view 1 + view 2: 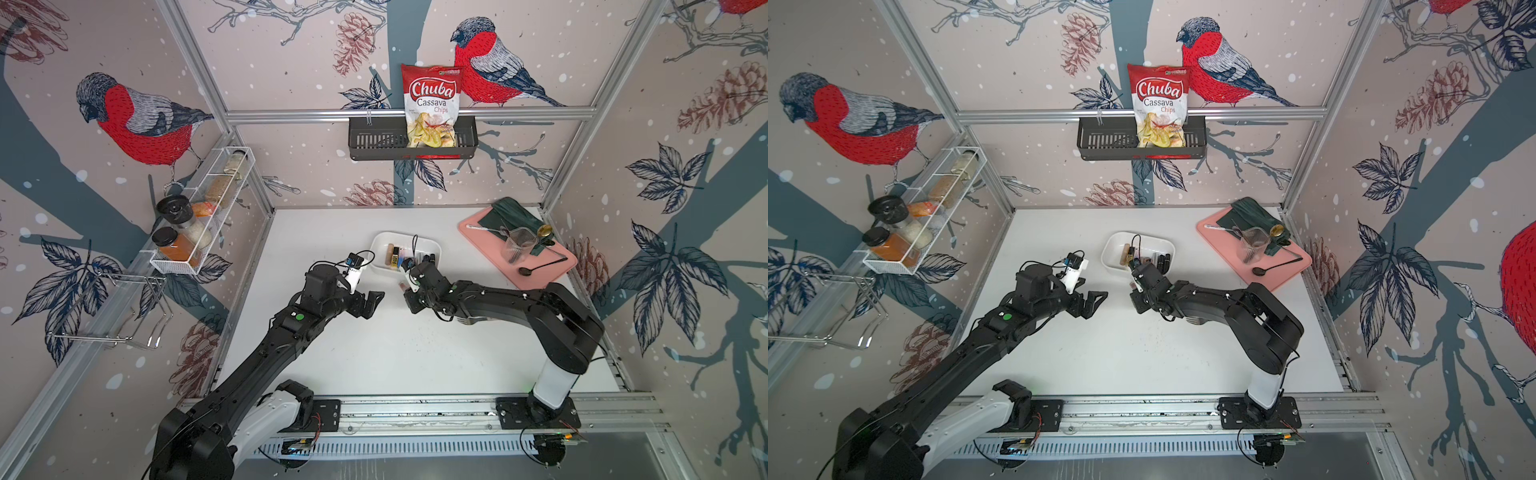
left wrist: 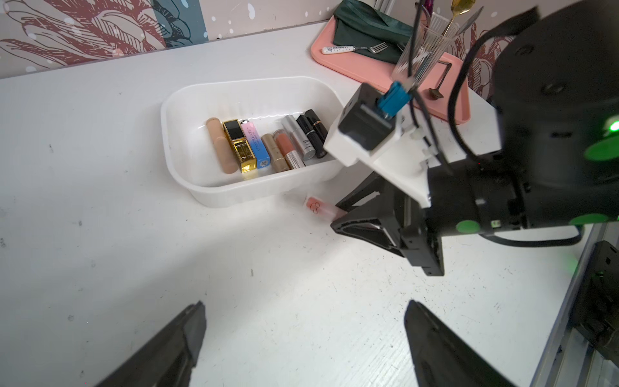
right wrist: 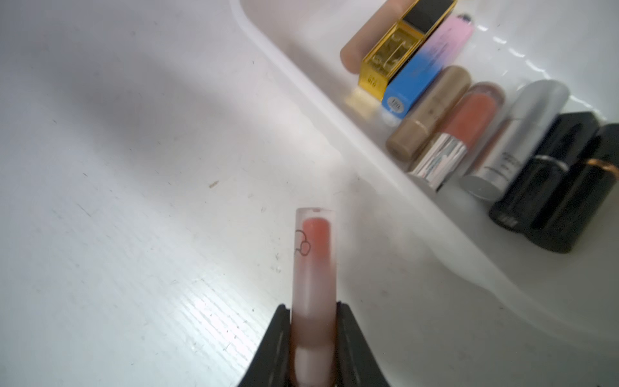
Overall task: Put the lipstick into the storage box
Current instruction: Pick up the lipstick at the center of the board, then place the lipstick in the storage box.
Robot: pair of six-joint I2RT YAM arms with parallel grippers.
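The left gripper (image 2: 304, 306) is spread wide above the scuffed white tabletop (image 2: 134, 251), and nothing is gripped in it. To its right, the right gripper (image 3: 313, 311) is clamped on a frosted, translucent pink lipstick tube (image 3: 313, 254), which juts forward past the fingertips. Just beyond and beside that tube, the white rounded plastic storage box (image 2: 234, 196) is seen. A row of other lipsticks (image 2: 264, 144) is laid inside it, while the gripped tube is kept outside its near wall.
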